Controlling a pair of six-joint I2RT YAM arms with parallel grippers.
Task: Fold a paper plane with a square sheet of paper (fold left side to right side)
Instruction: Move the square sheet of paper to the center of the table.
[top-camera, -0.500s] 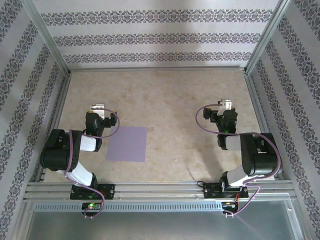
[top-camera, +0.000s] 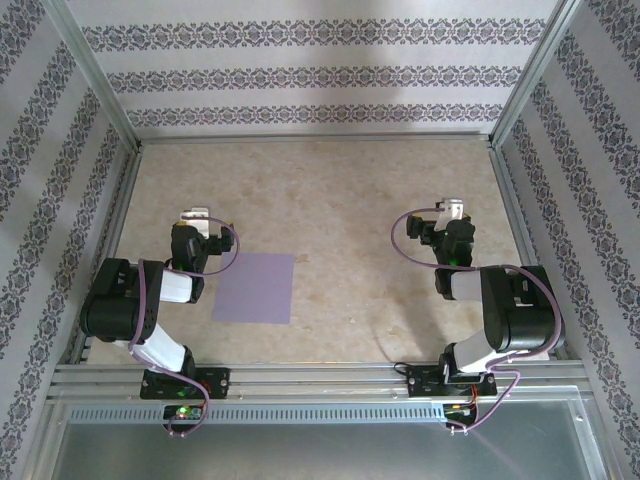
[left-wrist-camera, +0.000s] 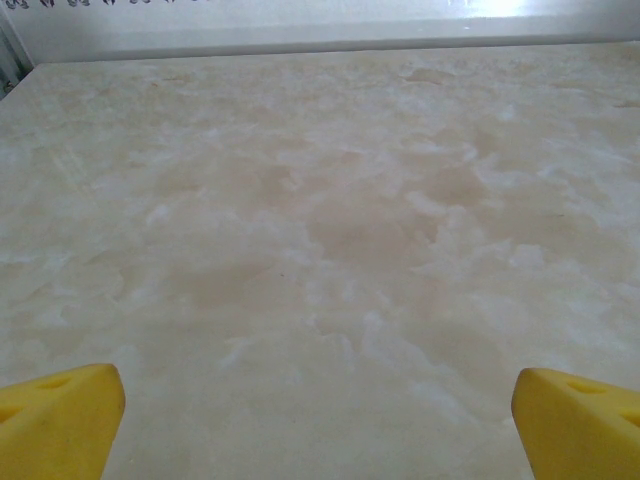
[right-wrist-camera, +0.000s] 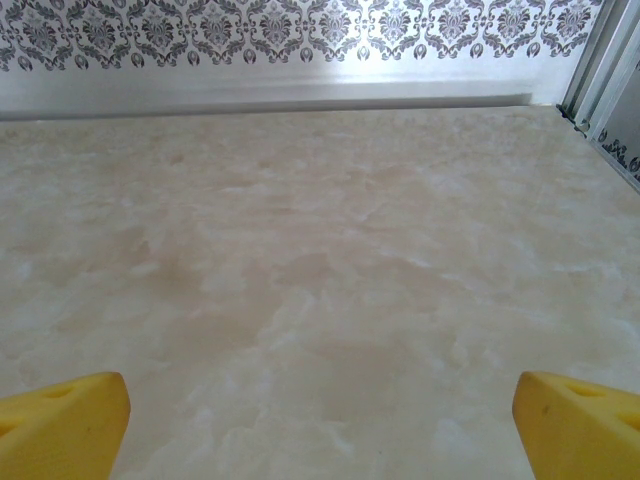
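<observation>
**Left arm.** The left arm (top-camera: 130, 310) is bolted to the rail (top-camera: 320, 378) at the near edge of the table (top-camera: 340, 190). Its upper link leans out to the left. The elbow is folded and the forearm runs back toward the far wall (right-wrist-camera: 300, 40). The left pincer (top-camera: 194, 216) sits at the end of the forearm, aimed at that wall and held over the table. In the left wrist view its 2 yellow fingers (left-wrist-camera: 60, 420) stand wide apart at the bottom corners, with bare marbled table between them. It holds nothing.

**Right arm.** The right arm (top-camera: 505, 315) is bolted to the same rail, on the right. Its heavy upper link leans to the right. The elbow is folded and the forearm runs back toward the far wall. The right pincer (top-camera: 455, 212) points the same way as the left one, at about the same depth on the table. Its 2 yellow fingers are also wide apart in the right wrist view, with bare table between them and the patterned wall ahead. It holds nothing.

**Task item.** The square sheet of paper (top-camera: 254, 287) is lavender-purple and lies flat on the table as a full square. It is on the left half, nearer the rail than the far wall. It lies just to the right of the left forearm and closer to the rail than the left pincer's tip. Its left edge does not touch the forearm. It is well apart from the right arm.

**Cabling.** 1 purple cable (top-camera: 228, 250) loops at each wrist.
</observation>
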